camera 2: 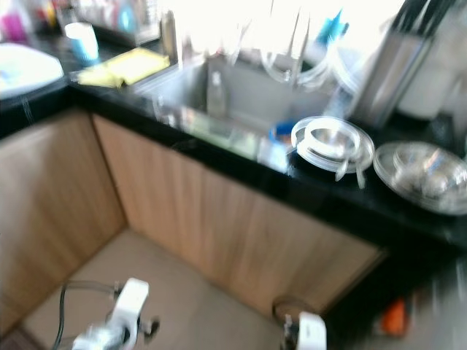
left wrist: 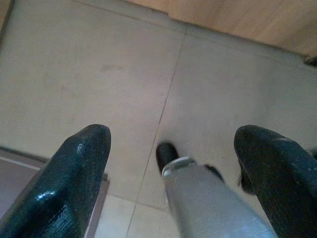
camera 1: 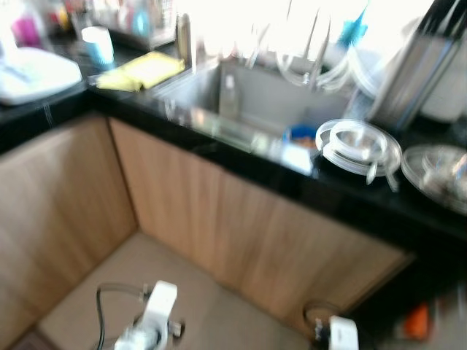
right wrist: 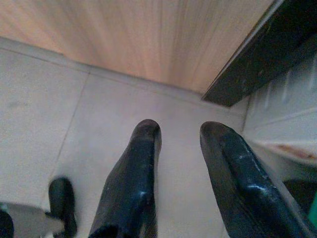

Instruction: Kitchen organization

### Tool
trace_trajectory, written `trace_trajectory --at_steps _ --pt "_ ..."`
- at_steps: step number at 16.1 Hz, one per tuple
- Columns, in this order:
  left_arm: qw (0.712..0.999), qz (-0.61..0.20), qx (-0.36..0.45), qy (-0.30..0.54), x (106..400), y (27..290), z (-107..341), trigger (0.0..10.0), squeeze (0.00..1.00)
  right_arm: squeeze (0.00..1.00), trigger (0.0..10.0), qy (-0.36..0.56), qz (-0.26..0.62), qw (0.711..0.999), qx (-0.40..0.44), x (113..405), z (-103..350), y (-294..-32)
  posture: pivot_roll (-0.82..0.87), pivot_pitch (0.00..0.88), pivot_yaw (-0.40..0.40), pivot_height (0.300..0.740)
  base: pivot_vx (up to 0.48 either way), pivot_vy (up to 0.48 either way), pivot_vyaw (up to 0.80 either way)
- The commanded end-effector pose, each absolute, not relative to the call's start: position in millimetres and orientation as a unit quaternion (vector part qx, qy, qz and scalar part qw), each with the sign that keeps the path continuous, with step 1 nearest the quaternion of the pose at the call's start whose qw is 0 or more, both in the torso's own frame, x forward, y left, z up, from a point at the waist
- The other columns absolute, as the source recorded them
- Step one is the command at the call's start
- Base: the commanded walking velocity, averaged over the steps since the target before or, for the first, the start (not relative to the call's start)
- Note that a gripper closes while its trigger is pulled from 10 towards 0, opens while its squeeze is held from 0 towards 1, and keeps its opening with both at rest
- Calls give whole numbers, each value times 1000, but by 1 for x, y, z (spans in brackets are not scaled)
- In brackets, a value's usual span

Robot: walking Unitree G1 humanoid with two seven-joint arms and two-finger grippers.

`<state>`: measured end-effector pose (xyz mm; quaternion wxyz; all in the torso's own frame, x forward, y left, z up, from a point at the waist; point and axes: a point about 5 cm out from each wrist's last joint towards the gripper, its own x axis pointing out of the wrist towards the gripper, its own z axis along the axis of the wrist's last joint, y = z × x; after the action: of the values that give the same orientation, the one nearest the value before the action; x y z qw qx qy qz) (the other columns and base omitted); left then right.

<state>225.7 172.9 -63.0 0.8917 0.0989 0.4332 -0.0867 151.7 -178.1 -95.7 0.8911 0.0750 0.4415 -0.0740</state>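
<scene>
The head views are blurred. A black countertop (camera 1: 241,157) wraps around a corner, with a steel sink (camera 1: 252,98) set into it. Right of the sink lie steel plates with bowls on them. A yellow cloth (camera 1: 142,71) and a pale blue cup (camera 1: 98,45) sit left of the sink. Both arms hang low: the left arm (camera 1: 155,315) and right arm (camera 1: 340,332) show at the bottom edge. My left gripper (left wrist: 173,133) is wide open over the floor. My right gripper (right wrist: 181,128) also stands open, holding nothing.
Wooden cabinet fronts (camera 1: 241,226) close off the corner under the counter, with beige floor tiles (camera 1: 109,281) in front. A white dish (camera 1: 33,73) sits at the far left. A tall steel container (camera 1: 412,69) stands behind the plates. Something orange (camera 1: 417,321) lies low on the right.
</scene>
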Motion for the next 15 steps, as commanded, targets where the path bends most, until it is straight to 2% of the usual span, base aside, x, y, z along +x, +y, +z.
trace_trajectory --at_steps 1,9,15 --pt "887 -79 115 439 223 184 -63 10000 0 0 10000 439 -64 892 83 156 -95 -169 200 72 -98 736 364 0 0" --pt "888 -82 119 437 224 184 -63 10000 0 0 10000 438 -63 893 85 158 -94 -165 201 71 -92 736 349 0 0" --pt "893 -86 107 429 227 181 -61 10000 0 0 10000 446 -65 888 88 153 -97 -164 200 77 -90 736 0 0 0"
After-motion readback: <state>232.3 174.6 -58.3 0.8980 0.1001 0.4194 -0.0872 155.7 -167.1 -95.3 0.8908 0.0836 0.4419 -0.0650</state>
